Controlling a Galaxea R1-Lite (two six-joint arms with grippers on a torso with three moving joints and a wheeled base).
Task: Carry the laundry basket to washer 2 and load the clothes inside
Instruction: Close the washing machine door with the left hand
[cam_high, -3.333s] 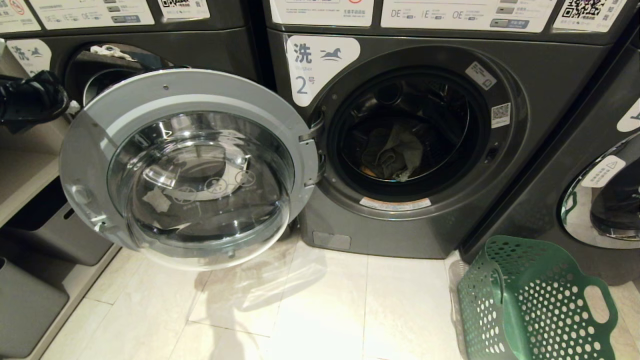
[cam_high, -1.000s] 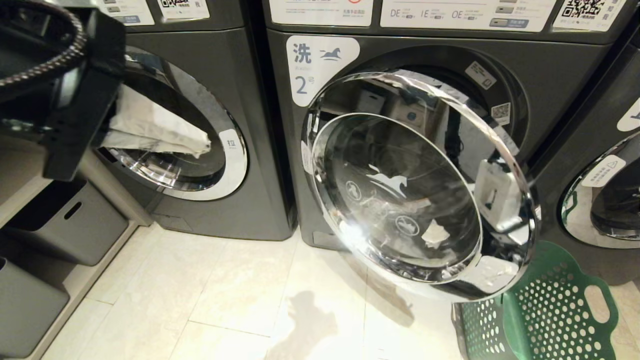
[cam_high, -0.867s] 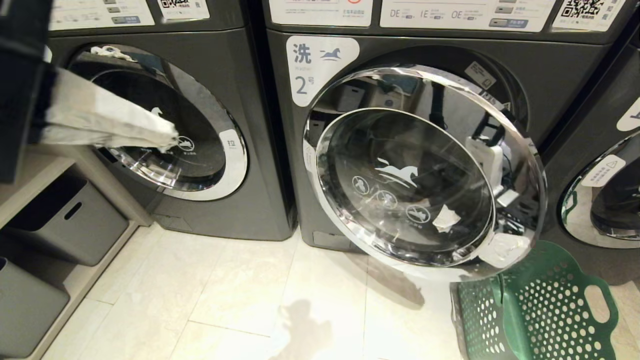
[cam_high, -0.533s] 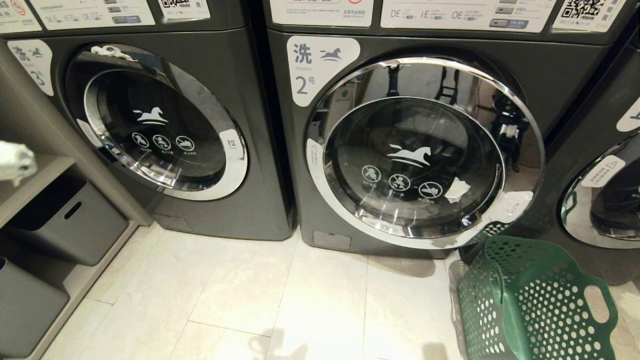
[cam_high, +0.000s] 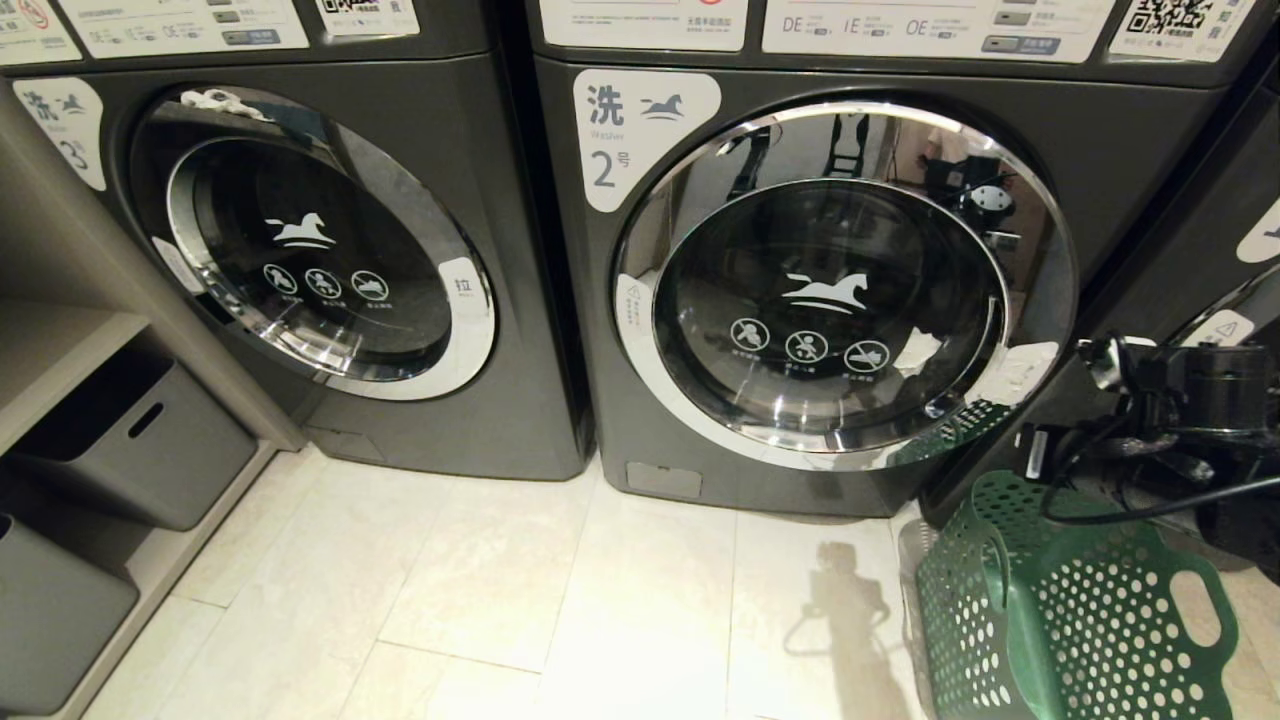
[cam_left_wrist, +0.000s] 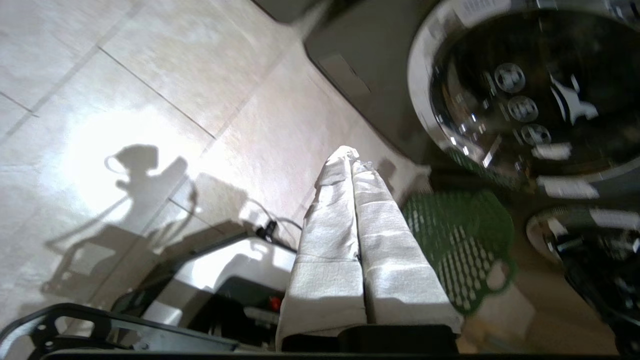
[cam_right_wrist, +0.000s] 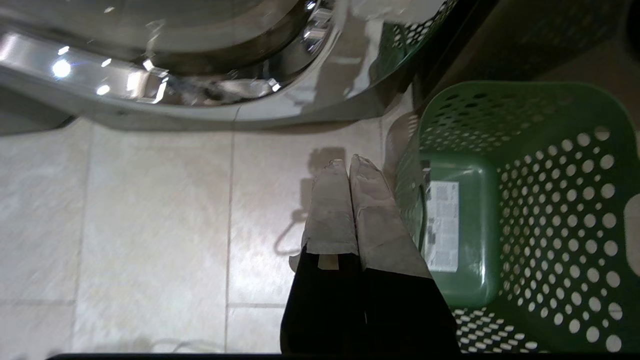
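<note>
Washer 2 (cam_high: 640, 130), dark grey with a white "2" label, stands in the middle with its chrome-rimmed door (cam_high: 845, 290) shut. The clothes are hidden; the door glass is dark. The green laundry basket (cam_high: 1080, 610) stands on the floor at the washer's lower right, and the right wrist view shows the basket (cam_right_wrist: 525, 200) empty with a label on its bottom. My right gripper (cam_right_wrist: 347, 165) is shut on nothing, above the floor just beside the basket's rim. My left gripper (cam_left_wrist: 350, 155) is shut and empty too, over the tiles with the basket (cam_left_wrist: 460, 250) beyond it.
Washer 3 (cam_high: 310, 250) stands shut on the left, and another washer (cam_high: 1230, 330) sits at the right edge behind my right arm (cam_high: 1180, 420). Grey bins (cam_high: 130, 450) fill a shelf unit at far left. My own base (cam_left_wrist: 225, 270) shows below the left gripper.
Washer 2's door has swung from wide open to fully shut. My left arm has left the head view, and my right arm has come in at the right, above the basket.
</note>
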